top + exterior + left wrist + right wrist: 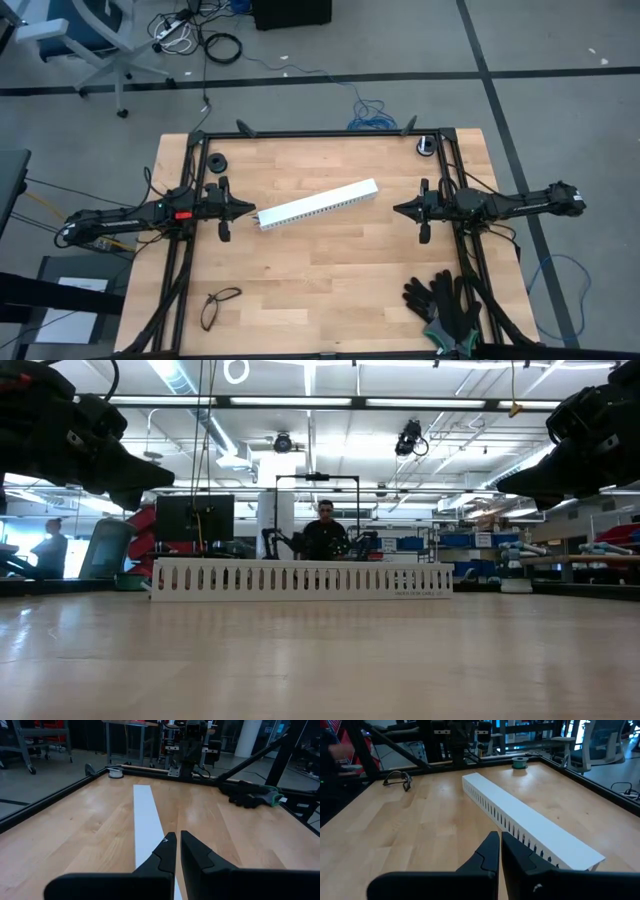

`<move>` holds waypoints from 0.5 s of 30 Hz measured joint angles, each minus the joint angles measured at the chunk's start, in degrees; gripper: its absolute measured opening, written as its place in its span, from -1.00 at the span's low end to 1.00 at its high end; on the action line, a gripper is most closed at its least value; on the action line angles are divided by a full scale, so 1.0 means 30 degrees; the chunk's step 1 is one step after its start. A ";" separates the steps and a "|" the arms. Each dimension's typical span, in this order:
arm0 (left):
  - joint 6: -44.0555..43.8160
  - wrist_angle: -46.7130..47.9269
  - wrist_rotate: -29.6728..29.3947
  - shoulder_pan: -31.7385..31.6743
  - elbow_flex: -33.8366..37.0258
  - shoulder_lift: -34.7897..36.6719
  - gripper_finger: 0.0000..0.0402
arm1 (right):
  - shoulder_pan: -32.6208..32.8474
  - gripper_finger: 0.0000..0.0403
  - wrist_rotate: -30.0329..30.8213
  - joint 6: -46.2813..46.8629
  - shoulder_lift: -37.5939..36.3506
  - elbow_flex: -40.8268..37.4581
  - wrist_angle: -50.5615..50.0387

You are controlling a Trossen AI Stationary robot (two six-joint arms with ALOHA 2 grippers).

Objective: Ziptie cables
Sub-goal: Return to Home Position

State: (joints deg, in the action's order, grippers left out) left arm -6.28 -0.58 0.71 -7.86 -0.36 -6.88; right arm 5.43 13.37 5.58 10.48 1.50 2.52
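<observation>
I see the left gripper [252, 209] held level over the table's left side, tips pointing inward. Its fingers are pinched to a thin slit and hold nothing. The right gripper [398, 209] mirrors it on the right, likewise closed and empty. Between them the covered white duct [318, 204] lies diagonally on the table [330, 270]; the cables are hidden from me. Gloves [445, 305] and glasses [220, 305] lie near one edge, well apart from the duct, with bare wood around it.
</observation>
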 joint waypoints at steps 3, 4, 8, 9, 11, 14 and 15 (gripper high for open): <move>0.0000 0.0000 0.0000 0.0000 -0.0002 -0.0001 -1.00 | -0.0007 -0.98 0.0000 0.0006 0.0000 0.0000 -0.0001; 0.0000 0.0000 0.0000 0.0004 -0.0001 -0.0006 -1.00 | -0.0007 -0.98 0.0007 0.0000 0.0000 0.0000 0.0000; 0.0000 0.0000 0.0000 0.0000 -0.0003 -0.0004 -1.00 | -0.0003 -0.98 0.0000 0.0003 0.0000 0.0000 -0.0004; 0.0007 0.0000 0.0000 0.0000 0.0000 0.0000 -1.00 | -0.0007 -0.98 0.0003 0.0003 0.0000 0.0000 -0.0005; 0.0003 0.0000 0.0000 0.0003 -0.0004 -0.0006 -1.00 | -0.0005 -0.98 0.0005 0.0002 0.0000 0.0000 -0.0003; 0.0003 0.0000 0.0000 0.0007 0.0000 -0.0006 -1.00 | -0.0004 -0.97 0.0000 0.0007 0.0000 0.0000 0.0000; 0.0000 0.0000 0.0000 0.0000 -0.0004 -0.0003 -1.00 | -0.0003 -0.97 0.0003 0.0000 0.0000 0.0000 0.0000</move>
State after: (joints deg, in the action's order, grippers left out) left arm -6.28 -0.58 0.71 -7.86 -0.37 -6.89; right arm 5.42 13.38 5.59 10.48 1.50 2.52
